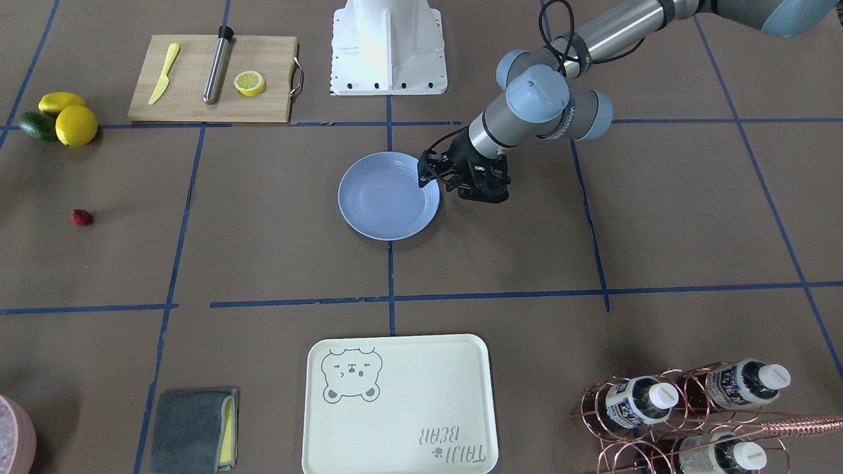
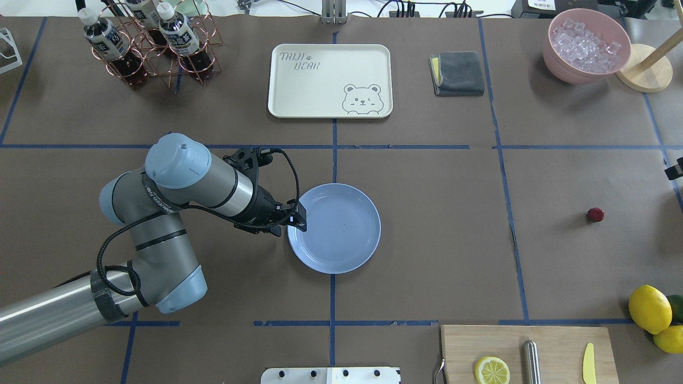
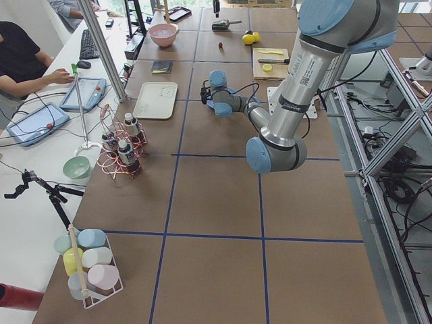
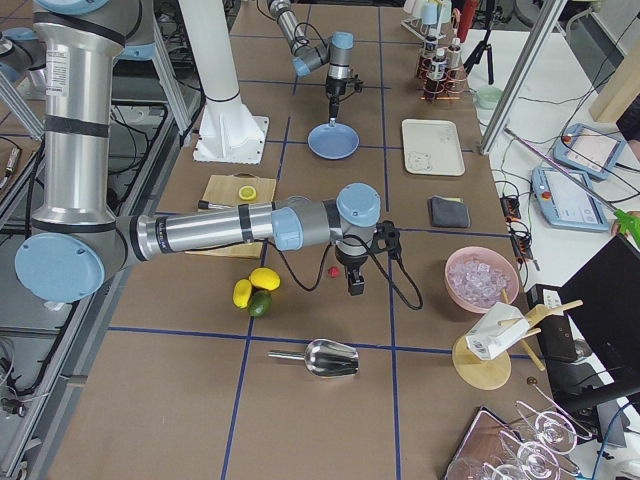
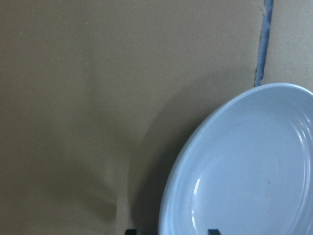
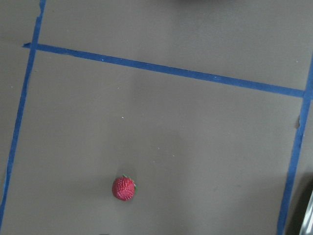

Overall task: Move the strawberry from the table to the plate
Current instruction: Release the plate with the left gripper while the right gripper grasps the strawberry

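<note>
The small, dark-red, bumpy strawberry (image 6: 123, 188) is found lying alone on the brown paper-covered tabletop (image 2: 427, 240). It sits inside a square of blue tape lines (image 6: 166, 69), well apart from the round, light blue plate (image 2: 368, 256) at the middle. It is judged to be light and probably soft, so little squeeze should be needed. Being roundish, it may roll if nudged from one side only. A hold across its widest part, with the fingers brought down on both sides at once, would be preferred to one on the tapered tip. The right claw (image 4: 355, 288) is hung near it, above the tabletop; it is wide open, and nothing is seen held in it. The left claw (image 2: 296, 220) is parted, its fingers set astride the plate's rim on the left arm's side, with nothing gripped.
</note>
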### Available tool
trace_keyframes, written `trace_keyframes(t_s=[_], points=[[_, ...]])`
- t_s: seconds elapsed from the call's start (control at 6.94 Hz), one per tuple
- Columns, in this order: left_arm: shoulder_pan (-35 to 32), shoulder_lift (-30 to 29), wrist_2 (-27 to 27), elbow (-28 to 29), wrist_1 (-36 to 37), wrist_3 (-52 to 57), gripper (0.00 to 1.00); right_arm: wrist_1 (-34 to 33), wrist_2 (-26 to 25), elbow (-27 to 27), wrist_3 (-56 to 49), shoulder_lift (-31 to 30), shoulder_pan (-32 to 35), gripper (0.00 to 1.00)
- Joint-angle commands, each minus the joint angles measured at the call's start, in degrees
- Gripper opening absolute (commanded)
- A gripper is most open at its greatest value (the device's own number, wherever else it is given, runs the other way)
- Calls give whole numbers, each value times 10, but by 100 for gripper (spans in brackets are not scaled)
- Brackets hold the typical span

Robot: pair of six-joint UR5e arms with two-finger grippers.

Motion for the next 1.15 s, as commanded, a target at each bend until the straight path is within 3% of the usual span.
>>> trace_keyframes(t_s=[0.0, 0.14, 0.58, 1.01], points=[[-2, 2, 4, -9, 0, 0, 68, 155, -100, -1, 169, -27, -114, 94], [-2, 3, 9, -10, 0, 0, 69, 168, -146, -3, 193, -34, -162, 96], [-50, 58, 7, -72, 0, 7, 69, 177, -153, -48, 228, -29, -201, 98], [-78, 105, 8, -119, 2, 40, 69, 238, -153, -106, 267, -1, -225, 95]])
